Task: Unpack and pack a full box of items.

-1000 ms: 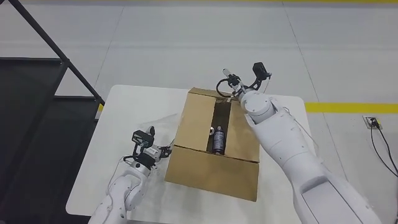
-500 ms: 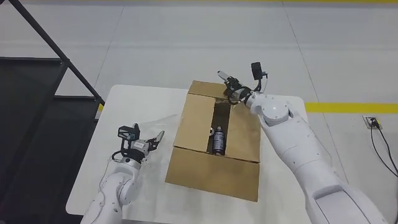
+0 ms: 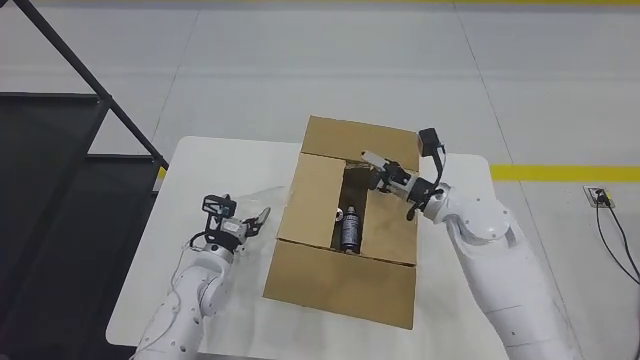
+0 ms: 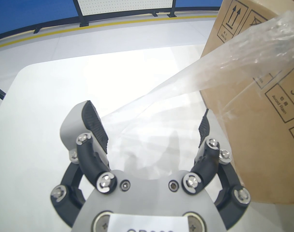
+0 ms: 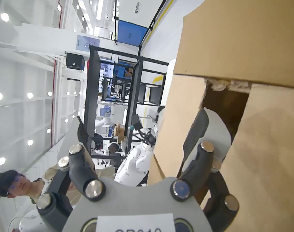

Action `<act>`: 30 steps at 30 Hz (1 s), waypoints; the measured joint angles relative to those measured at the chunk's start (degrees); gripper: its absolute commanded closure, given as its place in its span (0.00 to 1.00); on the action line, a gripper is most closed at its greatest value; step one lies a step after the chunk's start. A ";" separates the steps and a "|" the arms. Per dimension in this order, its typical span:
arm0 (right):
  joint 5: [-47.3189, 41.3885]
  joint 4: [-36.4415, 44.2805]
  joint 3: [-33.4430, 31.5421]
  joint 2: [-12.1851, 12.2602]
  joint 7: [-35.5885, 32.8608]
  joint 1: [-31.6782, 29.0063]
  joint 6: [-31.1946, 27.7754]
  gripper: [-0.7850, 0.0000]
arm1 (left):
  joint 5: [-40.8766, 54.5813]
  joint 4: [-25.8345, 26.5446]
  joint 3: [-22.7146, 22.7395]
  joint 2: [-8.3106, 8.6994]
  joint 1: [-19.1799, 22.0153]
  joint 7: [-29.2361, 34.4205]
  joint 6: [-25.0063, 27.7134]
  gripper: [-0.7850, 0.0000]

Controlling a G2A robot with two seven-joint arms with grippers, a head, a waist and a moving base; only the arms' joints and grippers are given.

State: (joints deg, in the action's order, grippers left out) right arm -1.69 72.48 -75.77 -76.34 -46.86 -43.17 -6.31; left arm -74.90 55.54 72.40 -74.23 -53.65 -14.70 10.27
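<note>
Sitting nearest the robot, the left gripper (image 4: 147,111) hangs low over the white table (image 3: 200,170) with its fingers spread wide and nothing clamped. A sheet of clear plastic film (image 4: 209,73) runs from the box wall down between those fingers, loose rather than pinched.

At 3 o'clock from that gripper stands the cardboard box (image 3: 340,280), just beside it. The box's top flaps are only partly parted, leaving a narrow slot whose long axis runs from 12 to 6 o'clock.

Down in that slot, toward its near end, is a dark bottle (image 3: 350,230), cap end toward 12 o'clock. Whether it stands or lies I cannot tell.

Farther off, the right gripper (image 3: 378,165) hovers over the slot's far end, released and empty, with one finger over the gap.

By my reading the unpacking is barely begun. The bottle lies at about 7 o'clock from the right gripper and below it, with no box wall between them, so that arm is the better placed. The narrow slot looks likely to crowd its spread fingers.
</note>
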 measured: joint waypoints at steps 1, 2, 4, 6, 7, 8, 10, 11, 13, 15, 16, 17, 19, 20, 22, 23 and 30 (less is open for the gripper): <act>1.38 1.90 -0.23 0.24 -0.07 -0.99 1.14 0.00 | 0.12 -0.06 -0.03 -0.04 -0.02 -0.52 -0.08 0.00; 3.11 4.20 -0.29 0.44 0.88 -2.26 2.76 0.00 | 0.52 0.02 0.11 -0.07 -0.18 -1.27 -0.09 0.00; 5.45 7.09 -0.11 0.53 3.94 -3.94 5.74 0.00 | 1.14 0.35 0.68 0.01 -0.59 -2.03 0.03 0.00; 6.18 8.06 -0.10 0.53 7.10 -4.47 8.05 0.00 | 1.46 0.67 1.58 0.24 -0.97 -2.14 0.20 0.00; 6.13 8.02 -0.10 0.52 7.01 -4.44 7.80 0.00 | 1.41 0.68 1.90 0.33 -1.03 -1.88 0.25 0.00; 6.05 7.92 -0.11 0.52 6.12 -4.39 7.32 0.00 | 1.08 0.53 2.20 0.45 -0.98 -1.25 0.24 0.00; 6.02 7.88 -0.11 0.52 5.50 -4.36 7.10 0.00 | 0.43 0.03 2.25 0.56 -0.63 -0.03 0.46 0.00; 6.02 7.87 -0.11 0.52 5.47 -4.36 7.10 0.00 | 0.11 -0.41 2.10 0.58 -0.25 0.84 1.06 0.00; 6.02 7.90 -0.10 0.52 5.56 -4.39 7.11 0.00 | -0.33 -1.07 1.80 0.57 0.48 1.67 1.71 0.00; 5.88 8.42 0.19 0.51 6.14 -5.04 6.53 0.00 | -0.57 -1.85 1.27 0.44 1.45 2.32 2.20 0.00; 5.54 8.69 0.31 0.51 6.30 -5.32 5.99 0.00 | -0.67 -2.22 1.02 0.37 1.93 2.60 2.22 0.00; 5.11 8.97 0.37 0.52 6.48 -5.59 5.14 0.00 | -0.98 -2.76 0.63 0.26 2.58 2.95 2.10 0.00; 4.70 9.26 0.40 0.57 6.61 -5.92 4.06 0.00 | -1.38 -3.59 0.10 0.07 3.53 3.01 1.38 0.00; 4.61 9.44 0.38 0.63 6.67 -6.09 3.69 0.00 | -1.36 -4.17 -0.19 -0.08 4.13 2.93 1.02 0.00; 4.61 9.74 0.38 0.71 6.67 -6.34 3.41 0.00 | -0.60 -5.20 -0.30 -0.28 5.17 2.96 0.68 0.00; 4.67 9.87 0.37 0.78 6.68 -6.48 3.29 0.00 | -0.03 -5.98 -0.28 -0.41 5.91 2.97 0.31 0.00; 3.90 9.85 -0.61 1.24 5.81 -6.81 3.09 0.00 | 4.06 -10.30 1.05 -0.86 9.65 2.08 -1.33 0.00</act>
State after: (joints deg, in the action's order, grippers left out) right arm 2.21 82.33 -76.38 -75.10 -41.05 -49.98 -3.22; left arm -70.84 45.24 73.45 -75.08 -44.00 -12.62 8.94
